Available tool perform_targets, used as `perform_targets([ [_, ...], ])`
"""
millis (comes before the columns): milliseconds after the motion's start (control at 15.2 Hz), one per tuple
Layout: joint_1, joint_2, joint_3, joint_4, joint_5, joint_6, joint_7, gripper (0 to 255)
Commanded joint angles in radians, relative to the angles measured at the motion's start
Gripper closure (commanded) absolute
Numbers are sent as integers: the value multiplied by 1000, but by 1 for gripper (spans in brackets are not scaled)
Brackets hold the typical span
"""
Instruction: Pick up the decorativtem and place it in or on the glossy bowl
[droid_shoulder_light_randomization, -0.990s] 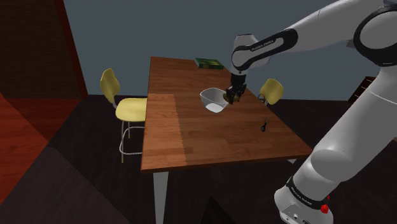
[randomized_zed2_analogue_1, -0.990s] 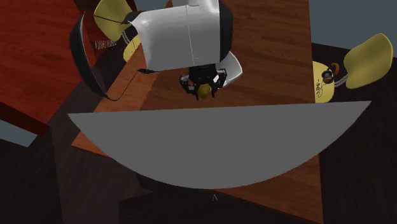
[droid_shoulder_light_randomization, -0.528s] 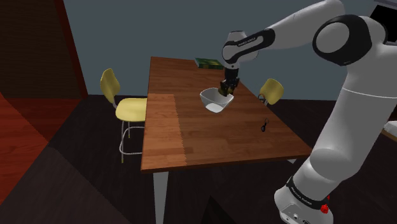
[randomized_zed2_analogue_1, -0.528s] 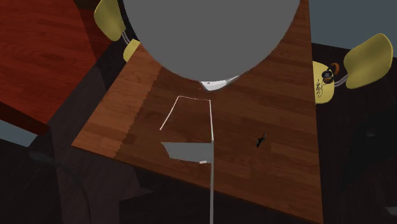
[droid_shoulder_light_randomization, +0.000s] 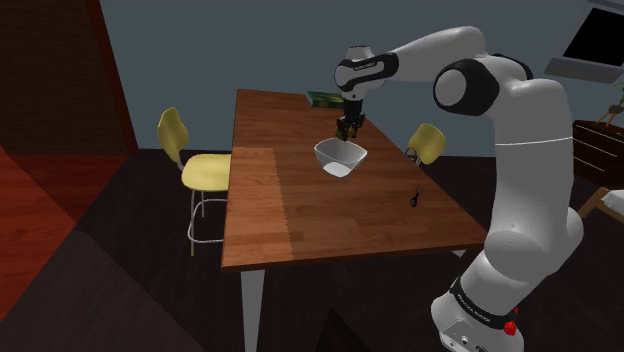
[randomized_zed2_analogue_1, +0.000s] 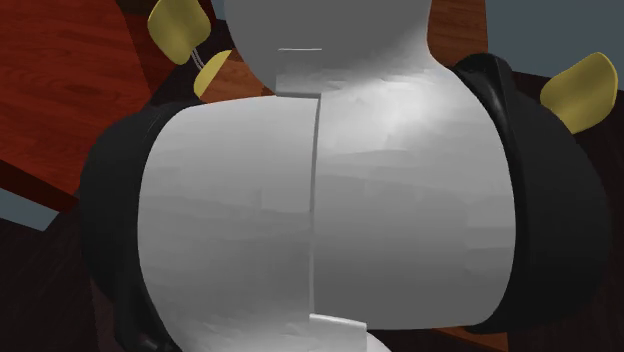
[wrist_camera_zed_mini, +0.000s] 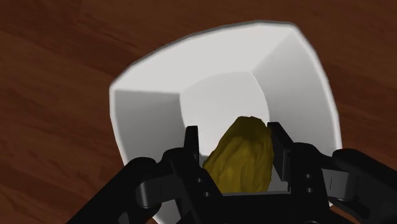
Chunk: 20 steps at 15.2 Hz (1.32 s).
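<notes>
My black gripper (wrist_camera_zed_mini: 234, 141) is shut on a lumpy yellow-brown decorative item (wrist_camera_zed_mini: 243, 156), clasped between both fingers. Straight below it lies the white glossy bowl (wrist_camera_zed_mini: 292, 83), its flat bottom showing beyond the item. In the shoulder view the gripper (droid_shoulder_light_randomization: 347, 131) hangs just above the far rim of the bowl (droid_shoulder_light_randomization: 339, 158), which stands on the wooden table (droid_shoulder_light_randomization: 290, 200) near its middle. The item itself is too small to make out there.
A green book (droid_shoulder_light_randomization: 326, 98) lies at the table's far edge. A small black object (droid_shoulder_light_randomization: 413, 199) rests on the table toward the shoulder view's right. Yellow chairs (droid_shoulder_light_randomization: 192, 165) stand on both sides. The arm's white and black body (randomized_zed2_analogue_1: 330, 210) covers most of the second exterior view.
The gripper has carried the item up and toward the shoulder view's left, from beside the bowl's right rim to above the bowl. The arm has swung in front of the second exterior camera.
</notes>
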Motion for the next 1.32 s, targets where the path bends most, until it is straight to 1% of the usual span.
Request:
perform_targets([
  [0,-10,44,1,44,6,1,-8,255],
  [660,-11,88,4,-21,10,110,-2,255],
  [1188,-11,88,4,-21,10,110,-2,255],
  [1254,-11,88,4,-21,10,110,-2,0],
])
